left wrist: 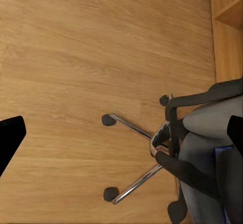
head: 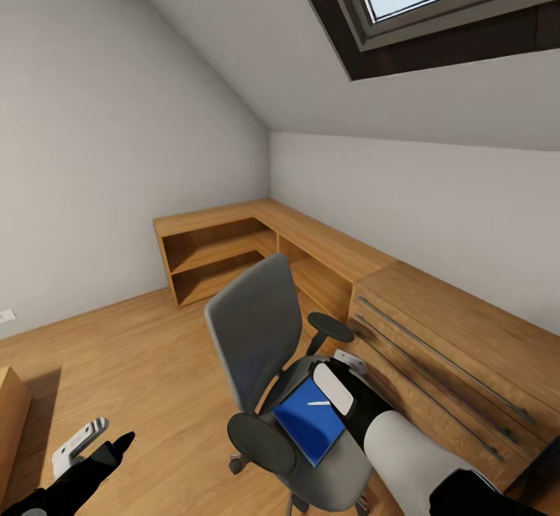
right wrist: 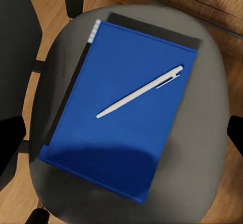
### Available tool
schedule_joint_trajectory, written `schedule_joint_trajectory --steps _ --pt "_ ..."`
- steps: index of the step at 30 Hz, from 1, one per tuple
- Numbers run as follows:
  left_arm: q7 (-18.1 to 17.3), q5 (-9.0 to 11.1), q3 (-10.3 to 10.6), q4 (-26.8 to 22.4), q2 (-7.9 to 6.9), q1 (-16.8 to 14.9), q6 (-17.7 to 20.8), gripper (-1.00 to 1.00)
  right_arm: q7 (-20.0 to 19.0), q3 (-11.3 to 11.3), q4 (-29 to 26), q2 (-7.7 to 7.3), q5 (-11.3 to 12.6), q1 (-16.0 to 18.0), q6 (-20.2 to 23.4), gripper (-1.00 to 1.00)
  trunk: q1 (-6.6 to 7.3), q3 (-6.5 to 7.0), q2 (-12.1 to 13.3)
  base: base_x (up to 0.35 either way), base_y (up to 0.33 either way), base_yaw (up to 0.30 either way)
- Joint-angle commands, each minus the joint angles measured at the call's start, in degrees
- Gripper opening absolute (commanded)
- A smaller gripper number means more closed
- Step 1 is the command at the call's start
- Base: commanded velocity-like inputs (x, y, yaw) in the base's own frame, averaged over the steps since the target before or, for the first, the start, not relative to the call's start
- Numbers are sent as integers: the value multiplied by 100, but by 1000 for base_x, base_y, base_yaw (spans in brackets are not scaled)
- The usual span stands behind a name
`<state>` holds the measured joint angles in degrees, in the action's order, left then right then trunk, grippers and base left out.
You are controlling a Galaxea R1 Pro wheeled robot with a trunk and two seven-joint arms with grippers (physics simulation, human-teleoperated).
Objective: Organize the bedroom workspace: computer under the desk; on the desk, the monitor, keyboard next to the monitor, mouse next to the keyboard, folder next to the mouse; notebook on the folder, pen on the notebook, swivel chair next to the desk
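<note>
Two black fingers (right wrist: 11, 143) of the right gripper stood wide apart at the edges of the right wrist view, empty, poised above the seat of the swivel chair (right wrist: 202, 133). Between them lay the folder (right wrist: 121, 148), a bright blue flat rectangle with a pale ribbed strip at one corner, resting on a black sheet-like thing whose rim showed along two sides; whether that was the notebook could not be told. A slim white pen (right wrist: 139, 99) with a small clip lay slantwise on the blue cover, touching it.

In the head view the right gripper (head: 336, 386) hung just over the folder (head: 305, 420) and pen (head: 317, 403) on the grey padded swivel chair (head: 257, 329), which had black armrests and stood just beside a light wooden drawer unit (head: 459, 345).

Low at the left, the left gripper (head: 89, 446) hovered over the wooden floor (head: 140, 360), its fingers (left wrist: 10, 133) parted and holding nothing; its wrist view showed the chair's chrome star base (left wrist: 134, 155) with black casters.
</note>
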<state>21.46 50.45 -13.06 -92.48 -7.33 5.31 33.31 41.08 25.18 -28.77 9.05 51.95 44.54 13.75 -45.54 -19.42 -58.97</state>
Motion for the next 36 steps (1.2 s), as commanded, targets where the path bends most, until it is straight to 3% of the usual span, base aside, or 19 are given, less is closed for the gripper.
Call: schedule_joint_trajectory --steps 1,10,11,12,18,21,24,28,36 --pt "51 69 -42 -14 -4 0 8 100 39 35 -6 -3 15 5 33 100 -23 -24 -45 0 0 0" --pt "62 101 -208 -32 -2 -101 -140 100 64 33 -19 -7 10 -5 24 100 -221 -186 -406 0 0 0" --pt "64 104 -213 -32 -5 -139 -146 100 64 32 -20 -7 9 -5 24 100 -243 -204 -446 0 0 0" --pt "86 118 -226 -33 -3 -372 -151 100 66 32 -22 -8 9 -6 23 100 -264 -222 -486 0 0 0" --pt "102 125 -210 -27 34 -527 -126 100 67 31 -26 -7 9 -6 21 100 -396 -329 -727 0 0 0" --pt "97 117 -71 22 56 -560 -111 100 67 31 -23 -11 9 -6 19 100 -462 -383 -847 0 0 0" --pt "100 90 257 190 37 -574 -117 100 61 31 -15 -26 9 -7 18 100 -528 -437 -967 0 0 0" --pt "98 33 500 340 18 -580 -117 100 47 37 -5 -38 9 -7 14 100 -616 -509 -1128 0 0 0" --pt "89 -34 634 399 22 -583 -114 100 47 40 -6 -43 9 -11 -47 100 -792 -652 -1449 0 0 0"
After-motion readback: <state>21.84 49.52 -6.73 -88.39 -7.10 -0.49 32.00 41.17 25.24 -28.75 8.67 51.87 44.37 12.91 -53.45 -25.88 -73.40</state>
